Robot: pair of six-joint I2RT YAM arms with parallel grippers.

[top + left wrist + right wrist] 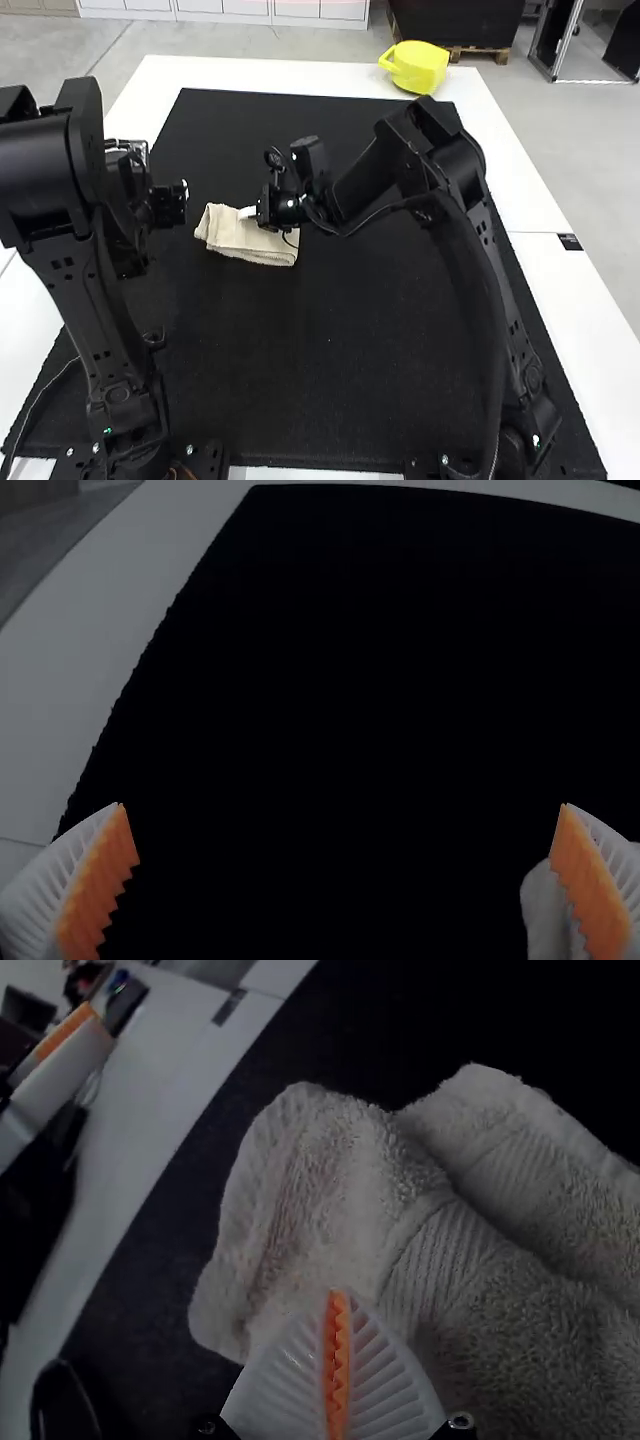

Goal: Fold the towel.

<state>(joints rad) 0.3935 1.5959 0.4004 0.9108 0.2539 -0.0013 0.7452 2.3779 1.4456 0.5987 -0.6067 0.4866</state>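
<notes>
The right end effector point(246, 213) has its 2 fingers pressed together at the towel point(250, 243); the left end effector point(170, 205) is spread wide nearby. The towel lies folded, slightly rumpled, on a black mat point(300, 350) — white tabletop point(575, 300) around it.

The high view is bright and fairly even. The white table point(250, 71) is pale almost to plain white, while the black mat point(350, 350) swallows most detail. The yellow object point(425, 68) at the far right glows strongly, and the towel point(235, 237) is well lit. Soft sheen lies on the casing of the left arm point(40, 160); small glints dot the right arm point(440, 190).

The left wrist view is very dim: the mat sinks to flat black, the table dulls to grey, and the orange pads point(593, 885) stand out. The mat's far edge bows slightly.

The right wrist view is dim too, yet soft shading brings out the towel's ribs and loops, with darker shadow between folds. Where the light comes from cannot be told.
</notes>
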